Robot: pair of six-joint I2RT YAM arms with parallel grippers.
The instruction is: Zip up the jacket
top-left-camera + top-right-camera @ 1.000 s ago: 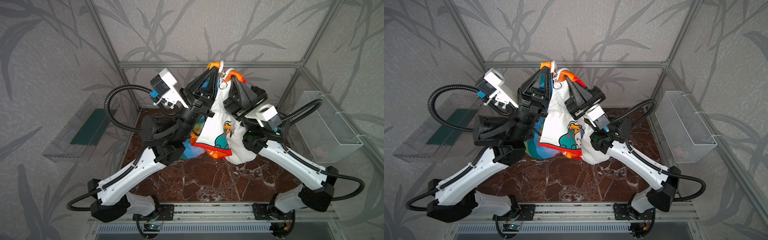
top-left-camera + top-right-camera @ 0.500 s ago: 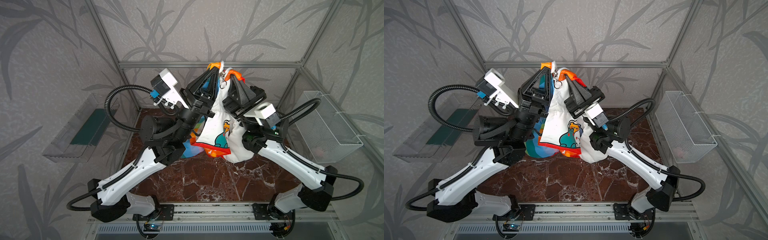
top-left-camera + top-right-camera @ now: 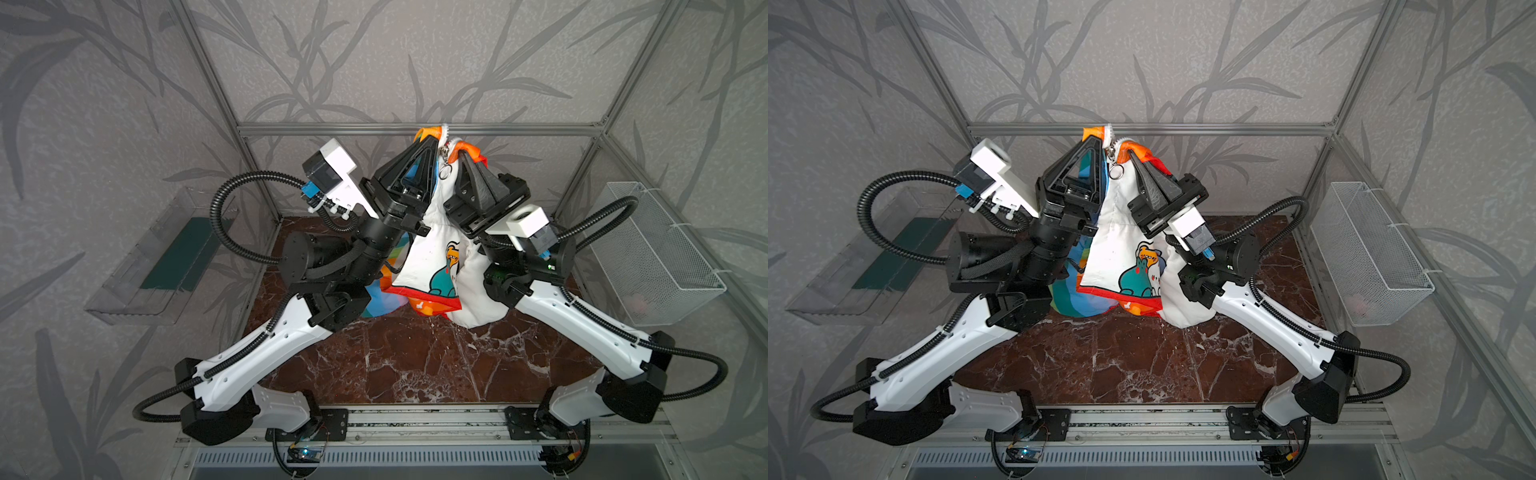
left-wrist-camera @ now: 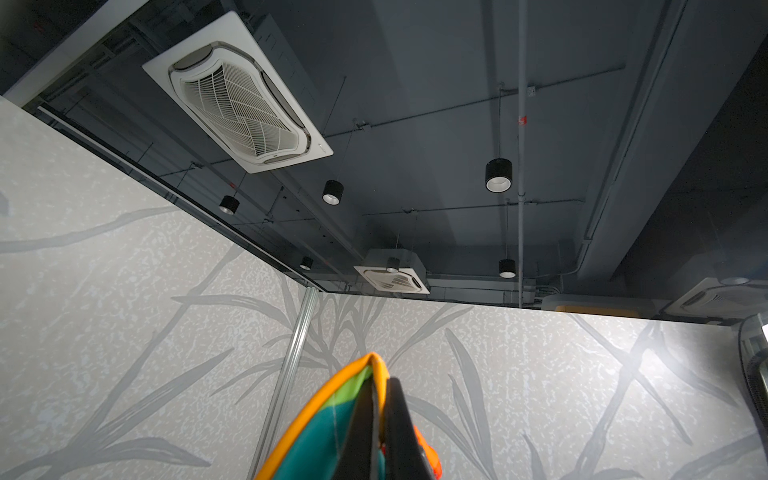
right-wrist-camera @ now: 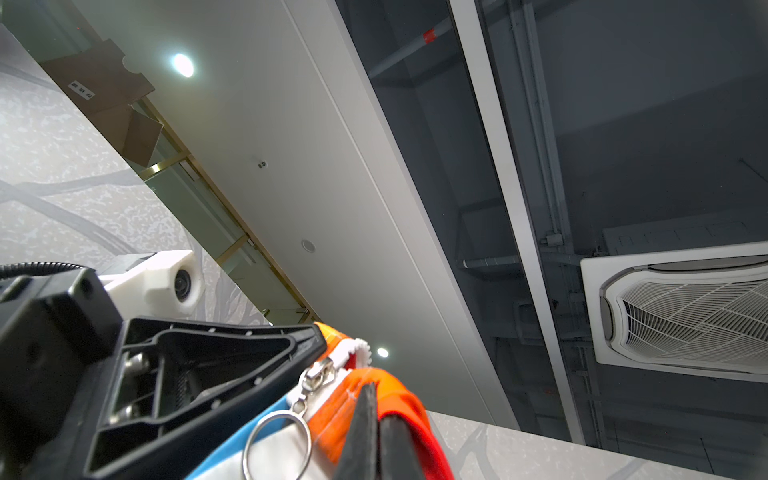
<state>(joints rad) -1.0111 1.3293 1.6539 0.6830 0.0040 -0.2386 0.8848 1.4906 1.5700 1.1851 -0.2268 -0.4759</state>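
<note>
seemingly near done, the jacket [image 3: 432,257] hangs over the worktop [image 3: 415,365] toward 12 o'clock, left fingers [image 3: 429,150] and right fingers [image 3: 473,178] clenched on its collar [image 3: 471,148] at 9 and 3 o'clock of the pull [image 5: 318,376], which sits almost at the top, leaving little beyond letting go.

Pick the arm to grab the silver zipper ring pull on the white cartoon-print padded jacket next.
Right, likely: the ring pull hangs beside the right gripper, in its wrist view; the left gripper clamps the jacket edge carrying the zipper.
</note>
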